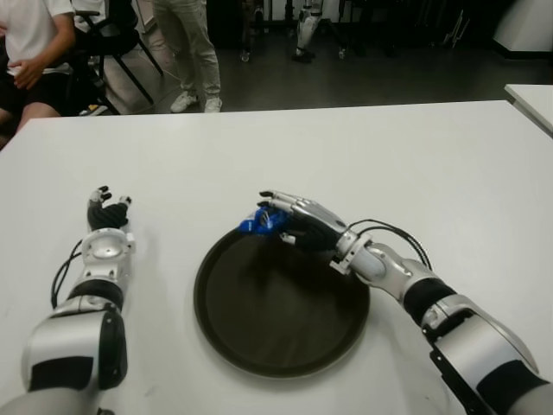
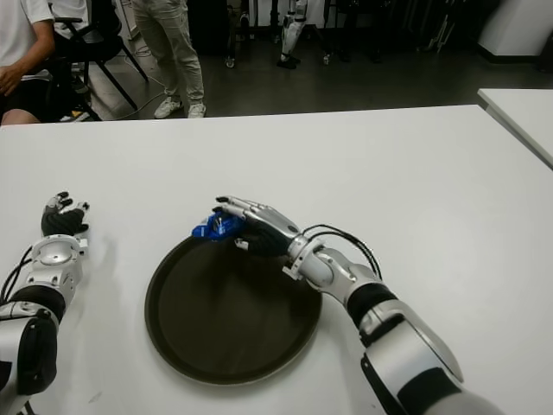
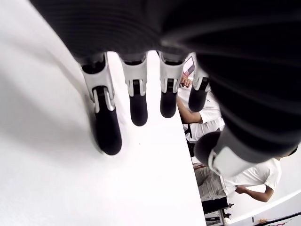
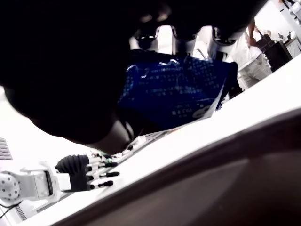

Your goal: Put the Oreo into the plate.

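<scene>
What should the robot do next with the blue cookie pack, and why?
Probably open the right hand to drop it. The fingers hold the blue Oreo pack just over the dark plate's far rim. The left hand shows apart, left of the plate.

No readable text anywhere

The blue packet [image 4: 176, 92], seen at the upper middle of the right wrist view, carries rows of fine pale print and a white curved mark near its lower right corner, but none of it can be made out as letters or a brand. In the eye views the same packet shows left of centre as a small blue shape with a white patch, too small to read. No lettering, numbers or signs show on the counter [image 1: 346, 156], the plate [image 1: 285, 320] or the clothing in the background.
</scene>
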You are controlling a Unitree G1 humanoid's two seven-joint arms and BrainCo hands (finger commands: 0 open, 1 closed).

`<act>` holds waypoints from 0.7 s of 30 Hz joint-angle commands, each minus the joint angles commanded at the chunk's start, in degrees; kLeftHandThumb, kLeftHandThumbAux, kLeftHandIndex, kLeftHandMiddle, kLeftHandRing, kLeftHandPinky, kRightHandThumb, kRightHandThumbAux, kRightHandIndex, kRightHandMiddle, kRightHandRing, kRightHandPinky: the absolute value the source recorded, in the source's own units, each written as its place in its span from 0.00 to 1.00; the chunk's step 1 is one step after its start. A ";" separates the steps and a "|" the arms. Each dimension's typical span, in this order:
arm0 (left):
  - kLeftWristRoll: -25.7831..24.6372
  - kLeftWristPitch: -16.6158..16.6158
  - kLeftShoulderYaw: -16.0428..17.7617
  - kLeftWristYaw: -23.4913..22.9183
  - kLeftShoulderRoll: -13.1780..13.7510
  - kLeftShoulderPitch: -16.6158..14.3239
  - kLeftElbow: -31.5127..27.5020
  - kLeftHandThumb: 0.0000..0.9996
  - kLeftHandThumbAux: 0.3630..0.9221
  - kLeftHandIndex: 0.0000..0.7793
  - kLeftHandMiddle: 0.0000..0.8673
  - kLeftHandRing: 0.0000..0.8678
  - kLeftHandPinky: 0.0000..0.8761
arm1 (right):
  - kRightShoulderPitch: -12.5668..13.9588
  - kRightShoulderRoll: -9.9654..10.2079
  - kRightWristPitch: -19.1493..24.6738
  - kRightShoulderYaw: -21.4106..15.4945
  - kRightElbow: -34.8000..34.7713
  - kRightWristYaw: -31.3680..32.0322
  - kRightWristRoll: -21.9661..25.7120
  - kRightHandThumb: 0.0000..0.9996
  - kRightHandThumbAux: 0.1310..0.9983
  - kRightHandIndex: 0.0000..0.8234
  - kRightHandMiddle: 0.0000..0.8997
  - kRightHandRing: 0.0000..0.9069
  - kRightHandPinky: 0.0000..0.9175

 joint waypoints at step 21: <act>0.02 -0.10 -0.08 0.26 -0.13 0.16 -0.06 0.17 0.47 0.04 0.18 0.17 0.13 | 4.64 -5.26 -3.77 -0.92 -7.79 1.05 0.62 0.70 0.69 0.50 0.06 0.14 0.22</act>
